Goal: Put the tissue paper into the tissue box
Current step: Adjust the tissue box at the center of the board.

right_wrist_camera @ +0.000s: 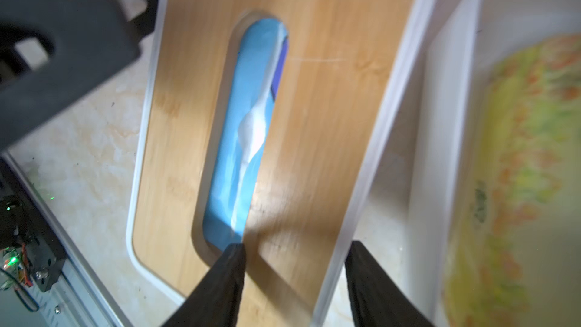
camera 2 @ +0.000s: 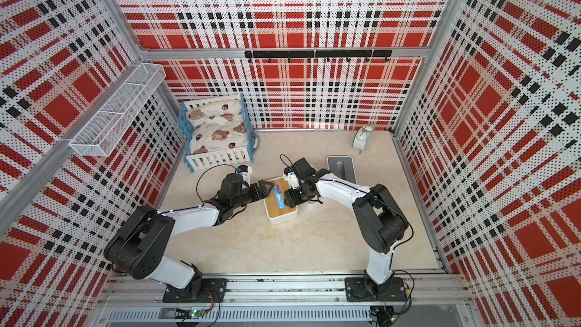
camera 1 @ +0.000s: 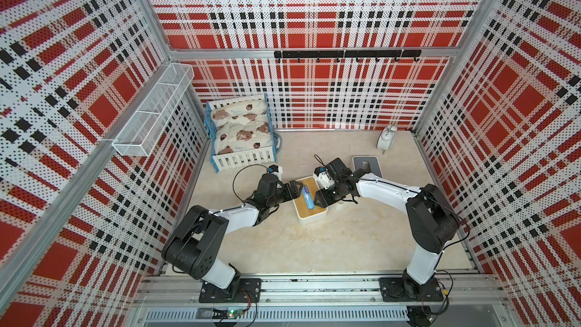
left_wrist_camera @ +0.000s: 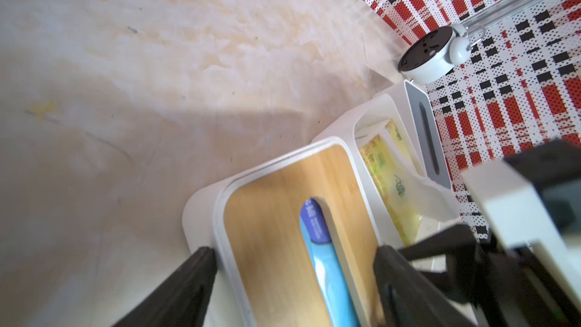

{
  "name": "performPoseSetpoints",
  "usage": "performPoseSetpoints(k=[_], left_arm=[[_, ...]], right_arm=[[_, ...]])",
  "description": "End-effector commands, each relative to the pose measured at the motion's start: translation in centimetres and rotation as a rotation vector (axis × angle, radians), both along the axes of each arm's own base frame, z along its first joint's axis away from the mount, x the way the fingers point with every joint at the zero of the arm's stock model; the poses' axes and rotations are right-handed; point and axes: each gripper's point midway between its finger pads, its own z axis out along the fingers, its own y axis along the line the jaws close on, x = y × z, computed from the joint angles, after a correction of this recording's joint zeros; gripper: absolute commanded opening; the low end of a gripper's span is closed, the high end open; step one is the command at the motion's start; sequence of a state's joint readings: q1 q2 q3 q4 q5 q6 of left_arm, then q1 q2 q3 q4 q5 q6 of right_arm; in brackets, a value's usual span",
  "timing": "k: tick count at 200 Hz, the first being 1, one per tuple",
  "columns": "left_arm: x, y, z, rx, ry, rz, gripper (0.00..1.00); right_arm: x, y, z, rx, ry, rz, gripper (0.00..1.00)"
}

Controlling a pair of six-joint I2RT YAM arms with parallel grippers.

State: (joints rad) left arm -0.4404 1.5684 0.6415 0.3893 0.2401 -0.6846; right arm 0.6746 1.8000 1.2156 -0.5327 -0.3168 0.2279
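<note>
The tissue pack (camera 1: 307, 197) (camera 2: 278, 197), blue with a purple end, lies inside the box (camera 1: 309, 218) (camera 2: 281, 218). It shows only through the long slot in the wooden lid (camera 1: 304, 210) that sits on the box. In the right wrist view a fold of white tissue (right_wrist_camera: 251, 130) shows along the pack (right_wrist_camera: 232, 158) in the slot.

The left gripper (camera 1: 295, 189) (camera 2: 265, 190) is at one long side of the box. In its wrist view the jaws stand wide apart. One finger (left_wrist_camera: 201, 265) is just outside the box wall (left_wrist_camera: 195, 215), and the other is over the far edge of the lid (left_wrist_camera: 267, 231). The gripper (left_wrist_camera: 295, 250) has hold of nothing that I can see.

The right gripper (camera 1: 319, 199) (camera 2: 289, 199) is at the opposite long side of the box. Its jaws are about half spread (right_wrist_camera: 295, 246). One fingertip (right_wrist_camera: 234, 256) is at the end of the slot, and the other is just beyond the box's rim. I cannot tell whether they pinch the lid (right_wrist_camera: 330, 121) or only rest there.

Just beside the box, under the right arm, stands a second white box (left_wrist_camera: 386, 105) (right_wrist_camera: 456, 58). It is open, with a yellow-green pack (left_wrist_camera: 390, 177) (right_wrist_camera: 518, 152) inside. A grey lid (camera 1: 367, 165) (left_wrist_camera: 421, 127) lies flat just past that second box. A white clock (camera 1: 386, 139) (left_wrist_camera: 427, 55) stands well beyond the box, near the back wall. A toy bed (camera 1: 242, 133) is well apart from the box, behind the left arm.
</note>
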Motion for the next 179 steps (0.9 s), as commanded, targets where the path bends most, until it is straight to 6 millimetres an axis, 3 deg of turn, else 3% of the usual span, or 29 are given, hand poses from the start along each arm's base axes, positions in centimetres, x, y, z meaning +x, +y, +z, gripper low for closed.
performPoseSetpoints(k=[1,41,69,88,109,124,155,160,179], left_arm=[[1.9,-3.0,3.4,-0.064,-0.11,-0.124,0.85],[3.1,-6.3,4.1,-0.097,-0.129,-0.246,0.85],[3.2,-5.7,4.7,-0.092,-0.146,-0.224,0.85],[3.2,-3.5,5.4,-0.086,-0.161,-0.16,0.85],[3.0,0.2,6.4,-0.075,-0.186,-0.056,0.85],[2.4,3.1,7.1,-0.066,-0.21,0.028,0.84],[0.5,7.7,7.6,-0.043,-0.254,0.158,0.83],[0.6,9.4,7.7,-0.039,-0.261,0.203,0.83],[-0.4,11.6,8.4,-0.037,-0.301,0.263,0.82]], right_arm=[[-3.8,2.4,0.5,0.058,0.073,0.089,0.56],[-6.3,4.5,1.3,0.107,0.095,0.147,0.56],[-5.1,3.3,2.8,0.051,0.011,0.119,0.52],[-3.6,2.5,5.2,0.003,-0.082,0.095,0.48],[-2.0,2.5,8.6,-0.016,-0.179,0.108,0.48],[-1.0,2.7,9.9,-0.044,-0.225,0.135,0.49],[0.8,3.3,9.5,-0.155,-0.237,0.193,0.47],[1.0,3.4,9.3,-0.164,-0.235,0.198,0.47],[1.8,4.1,9.2,-0.172,-0.244,0.213,0.44]])
